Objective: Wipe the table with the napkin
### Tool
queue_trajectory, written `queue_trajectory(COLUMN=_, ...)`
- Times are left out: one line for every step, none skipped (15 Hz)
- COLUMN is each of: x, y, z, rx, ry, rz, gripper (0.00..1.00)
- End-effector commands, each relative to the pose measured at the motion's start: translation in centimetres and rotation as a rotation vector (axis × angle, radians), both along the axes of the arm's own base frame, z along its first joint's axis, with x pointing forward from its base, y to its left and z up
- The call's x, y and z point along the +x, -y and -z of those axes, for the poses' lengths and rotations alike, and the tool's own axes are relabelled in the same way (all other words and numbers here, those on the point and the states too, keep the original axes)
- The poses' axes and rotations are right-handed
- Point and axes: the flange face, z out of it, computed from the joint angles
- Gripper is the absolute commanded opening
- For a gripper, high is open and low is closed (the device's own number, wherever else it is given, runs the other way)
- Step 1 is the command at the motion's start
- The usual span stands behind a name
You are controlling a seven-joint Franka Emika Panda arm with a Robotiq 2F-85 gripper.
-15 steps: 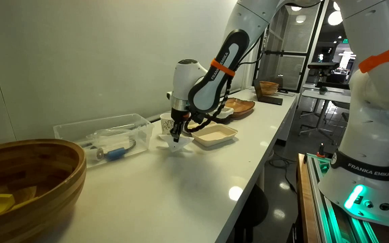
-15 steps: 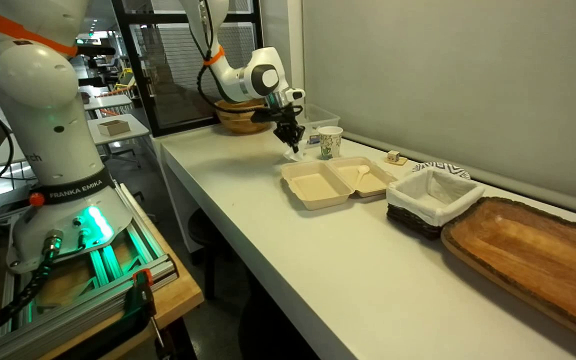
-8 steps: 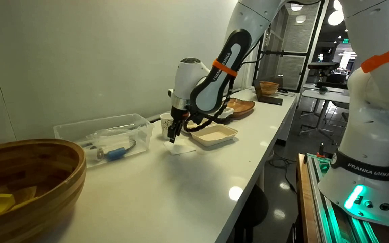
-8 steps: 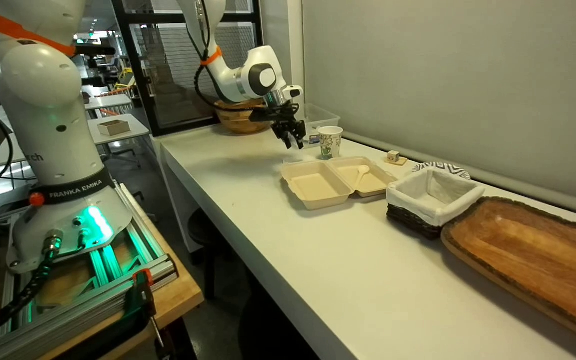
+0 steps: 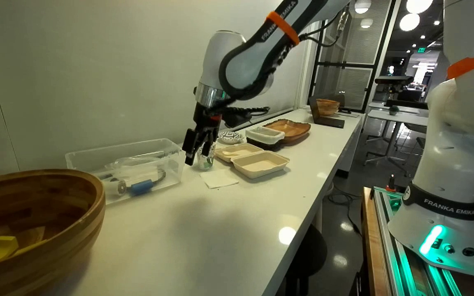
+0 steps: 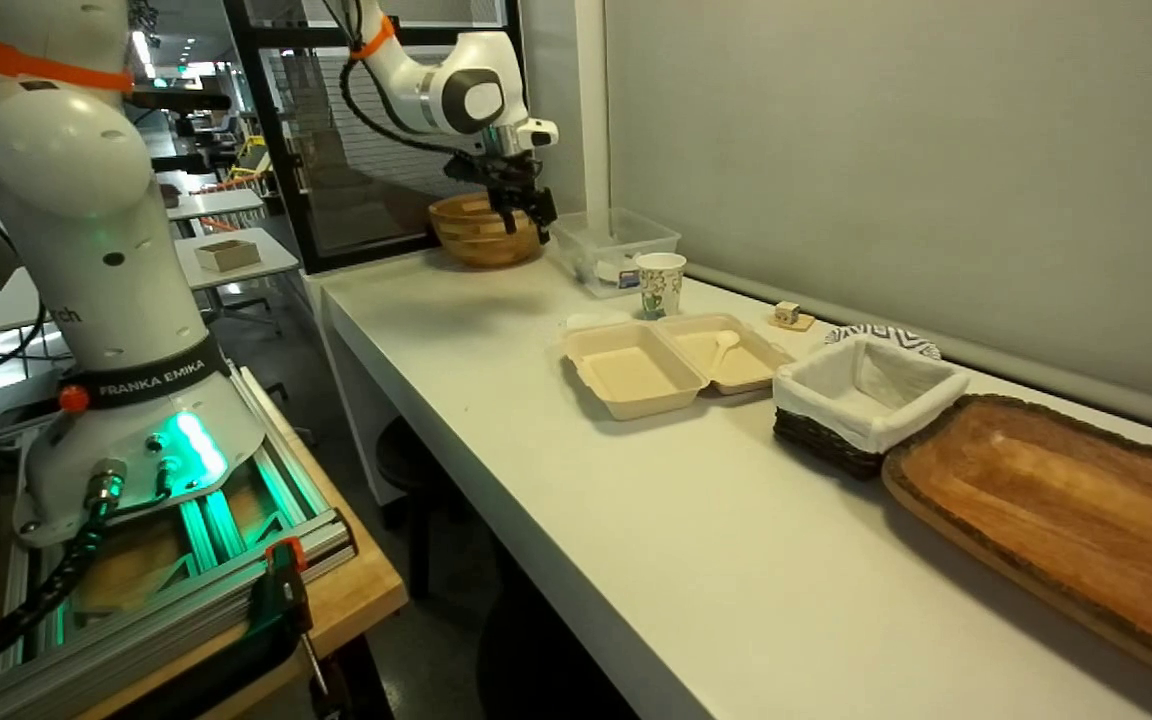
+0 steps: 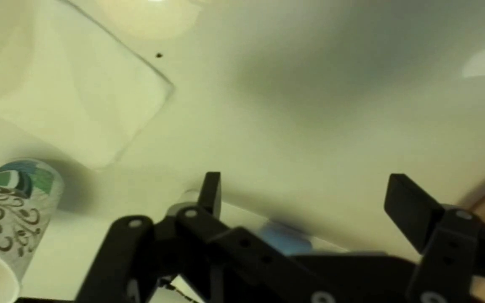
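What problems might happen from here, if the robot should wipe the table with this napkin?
The napkin lies nearly flat on the table, so the open gripper may fail to pinch it. The cup stands close by and could be knocked over. A wide stroke might bump the open food box near the napkin.

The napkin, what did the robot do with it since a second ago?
The end effector let go of the napkin, which now lies flat on the table. Then, open and holding nothing, the end effector rose and moved off toward the big bowl. The cup and food box stayed where they were.
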Motion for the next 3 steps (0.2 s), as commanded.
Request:
queue_trajectory(x=-0.4, y=-0.7, z=-1.1, rx=0.035, ry=-0.017, rz=-0.010, gripper=1.00)
queue_trajectory(x=-0.7, y=-1.0, z=-1.8, rx=0.052, ry=-0.023, rz=-0.016, gripper=1.00)
queue_trajectory(x=-0.9, y=-0.9, z=-2.2, rx=0.058, ry=-0.022, rz=-0.017, gripper=1.00)
